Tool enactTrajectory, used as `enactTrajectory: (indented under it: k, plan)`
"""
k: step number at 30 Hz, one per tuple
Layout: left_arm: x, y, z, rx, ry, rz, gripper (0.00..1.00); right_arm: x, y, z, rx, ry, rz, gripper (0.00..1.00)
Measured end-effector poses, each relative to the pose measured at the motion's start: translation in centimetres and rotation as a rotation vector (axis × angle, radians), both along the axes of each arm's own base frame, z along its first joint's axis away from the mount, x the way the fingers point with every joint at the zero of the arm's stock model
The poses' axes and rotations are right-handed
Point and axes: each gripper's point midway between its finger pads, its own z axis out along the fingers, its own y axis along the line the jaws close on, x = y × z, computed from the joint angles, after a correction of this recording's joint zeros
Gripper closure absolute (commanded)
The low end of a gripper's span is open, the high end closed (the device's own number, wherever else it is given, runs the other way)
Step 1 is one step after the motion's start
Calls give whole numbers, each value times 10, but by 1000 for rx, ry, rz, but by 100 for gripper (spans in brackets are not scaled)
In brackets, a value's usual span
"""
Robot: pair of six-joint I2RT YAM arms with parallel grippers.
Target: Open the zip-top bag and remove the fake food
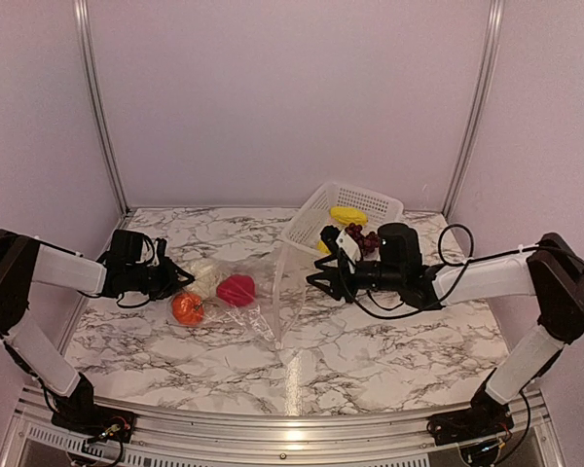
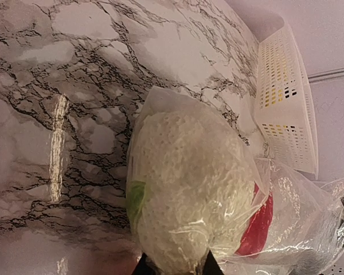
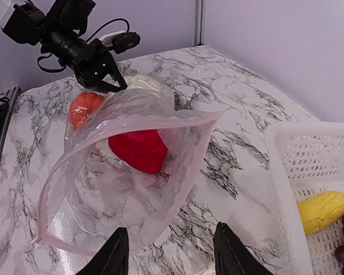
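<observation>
Top view: I logged the clear crinkly zip-top bag [image 1: 282,292] lying left of the table's centre. Its mouth gaped toward the right gripper [image 1: 316,280], whose jaws stood apart and empty.

Left wrist: the left gripper [image 2: 175,266] was clamped on the bag's closed end, behind the white lumpy toy piece [image 2: 189,183].

Right wrist: the red toy piece [image 3: 139,150] sat nearest the mouth.

Risk, in my judgement: a finger reaching in could snag the film and drag the bag out of the left pinch.
</observation>
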Motion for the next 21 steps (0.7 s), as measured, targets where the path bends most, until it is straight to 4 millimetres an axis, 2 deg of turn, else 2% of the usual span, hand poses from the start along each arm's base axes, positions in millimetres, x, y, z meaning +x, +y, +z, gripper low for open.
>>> enactTrajectory:
  k: [6,10,13,16,19,21]
  plan:
    - [-1,-1,0,0,-4,-11,100,-37,32,-16,-78,-124,118,73]
    - [0,-2,2,1,-8,-15,100,-43,47,-33,-134,-192,149,78]
    - [1,-5,4,4,-13,-24,100,-35,55,-49,-179,-221,151,78]
    - [0,-7,4,9,-17,-37,100,-21,63,-60,-215,-254,143,71]
    - [0,-12,4,13,-19,-52,100,-10,74,-66,-228,-290,147,54]
    - [-1,-17,4,16,-23,-68,100,-2,84,-69,-228,-312,155,47]
